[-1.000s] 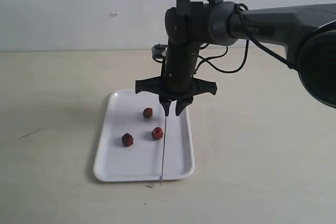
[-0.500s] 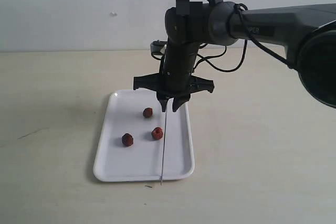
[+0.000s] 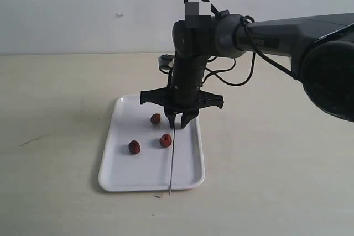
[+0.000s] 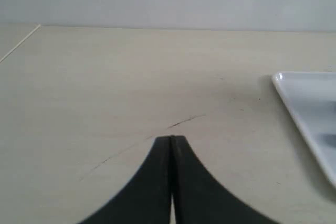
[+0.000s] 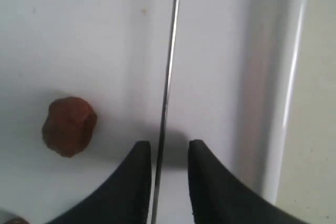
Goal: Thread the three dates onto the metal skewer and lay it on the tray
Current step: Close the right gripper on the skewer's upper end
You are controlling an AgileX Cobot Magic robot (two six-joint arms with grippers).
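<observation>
The far end of the metal skewer (image 3: 172, 158) is hidden behind the right claw (image 3: 178, 121) in the exterior view. The right wrist view shows only one of the dates (image 5: 69, 126) whole. Another is cut off at the picture's edge. The left wrist view catches just one corner of the tray (image 4: 302, 95). The right claw hangs low over the tray with its two fingers a little apart. The skewer runs through the gap, closer to one finger, and I cannot tell if it touches that finger. Nothing is pinched. The skewer lies flat along the tray's long side nearer the right arm. Its near tip pokes just past the tray's rim over the table (image 3: 265, 181). All three dates sit loose on the tray. One is just beside the claw's fingers, one just beside the skewer, and one nearer the tray's other long side. The left claw (image 4: 171, 139) is pressed together with nothing in it, over bare table away from the tray. A thin dark scratch (image 4: 184, 123) marks the table in front of it.
</observation>
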